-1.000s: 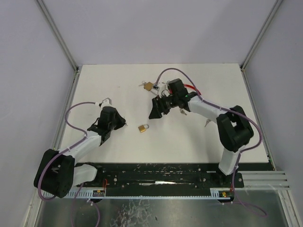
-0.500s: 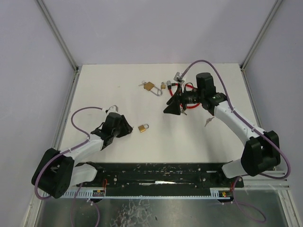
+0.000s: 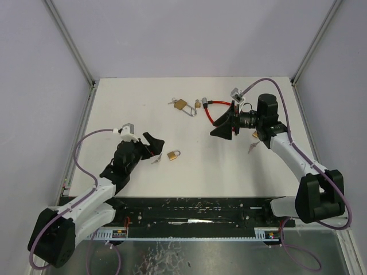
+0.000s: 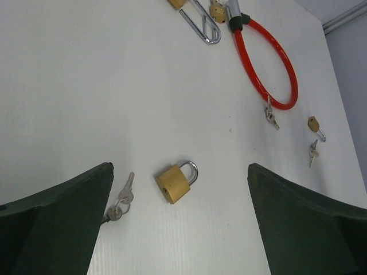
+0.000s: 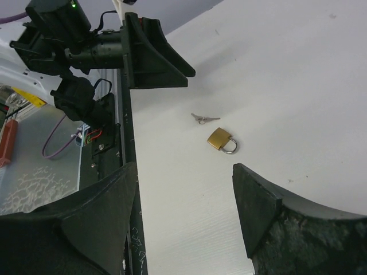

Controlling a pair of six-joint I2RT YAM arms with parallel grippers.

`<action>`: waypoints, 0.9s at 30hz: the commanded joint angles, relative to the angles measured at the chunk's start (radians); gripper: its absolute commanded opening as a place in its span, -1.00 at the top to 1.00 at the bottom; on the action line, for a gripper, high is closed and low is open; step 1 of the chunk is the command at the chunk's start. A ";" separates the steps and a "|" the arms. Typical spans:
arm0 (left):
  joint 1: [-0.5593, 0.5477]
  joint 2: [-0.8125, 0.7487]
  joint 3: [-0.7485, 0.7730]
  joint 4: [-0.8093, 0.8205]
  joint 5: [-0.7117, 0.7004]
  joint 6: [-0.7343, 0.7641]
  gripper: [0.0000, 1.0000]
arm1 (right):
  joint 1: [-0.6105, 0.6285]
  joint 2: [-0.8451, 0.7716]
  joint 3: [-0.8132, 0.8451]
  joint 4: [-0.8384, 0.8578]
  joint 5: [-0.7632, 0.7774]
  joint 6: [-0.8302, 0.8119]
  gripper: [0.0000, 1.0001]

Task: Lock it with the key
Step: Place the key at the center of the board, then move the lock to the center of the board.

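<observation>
A small brass padlock lies on the white table with its shackle closed, also seen in the left wrist view and the right wrist view. A ring of keys lies just left of it. My left gripper hovers over both, open wide, with nothing between its fingers. My right gripper is open and empty to the right of the padlock, raised and facing it.
A red cable lock lies at the back centre beside a long-shackled brass padlock and a tiny padlock. Another tiny padlock and loose keys lie under the right arm. The table's black front rail is near.
My left gripper has opened from shut and swung toward the padlock; the keys now lie on the table beside it. My right arm has drawn back to the right.
</observation>
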 commanded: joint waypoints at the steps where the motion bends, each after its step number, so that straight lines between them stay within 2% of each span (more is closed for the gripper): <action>1: 0.004 0.090 0.003 0.247 -0.032 -0.048 -1.00 | 0.003 -0.041 0.011 0.046 -0.036 -0.021 -0.47; 4: 0.014 0.225 0.104 0.233 -0.013 -0.055 -1.00 | 0.002 -0.041 0.013 0.034 -0.031 -0.027 -0.47; 8: 0.025 0.439 0.355 0.076 -0.035 -0.053 -1.00 | 0.002 -0.048 0.014 0.021 -0.024 -0.041 -0.47; 16: 0.027 0.928 1.001 -0.510 -0.259 -0.129 -1.00 | -0.015 -0.046 0.020 0.002 -0.017 -0.058 -0.47; 20: 0.025 1.147 1.324 -0.729 -0.314 -0.140 -1.00 | -0.023 -0.045 0.023 -0.012 -0.014 -0.071 -0.47; 24: 0.022 1.310 1.567 -0.812 -0.318 -0.099 -1.00 | -0.032 -0.037 0.023 -0.018 -0.012 -0.073 -0.47; 27: 0.022 1.424 1.695 -0.811 -0.298 -0.014 -0.80 | -0.034 -0.030 0.024 -0.024 -0.009 -0.073 -0.47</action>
